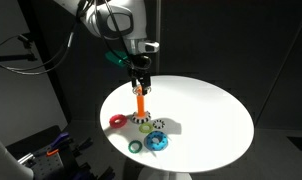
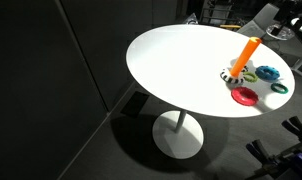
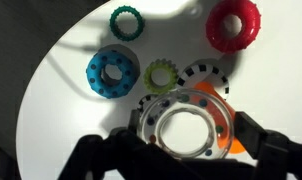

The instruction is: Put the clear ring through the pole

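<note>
In the wrist view my gripper (image 3: pixel 187 130) is shut on the clear ring (image 3: pixel 184 100), a see-through ring with dark specks on its rim, one finger on each side. The orange pole (image 3: pixel 206 92) shows just beyond and under the ring's right side. In an exterior view the gripper (image 1: pixel 139 84) hangs straight above the upright pole (image 1: pixel 139 102); the ring is too small to make out there. In an exterior view the pole (image 2: pixel 247 55) stands at the table's right side, and the gripper shows at the top right.
Around the pole on the white round table (image 1: pixel 211 110) lie a red ring (image 3: pixel 234 25), a green ring (image 3: pixel 124 22), a blue ring (image 3: pixel 113 72), a yellow-green ring (image 3: pixel 162 73) and a black-and-white ring (image 3: pixel 203 72). The surroundings are dark.
</note>
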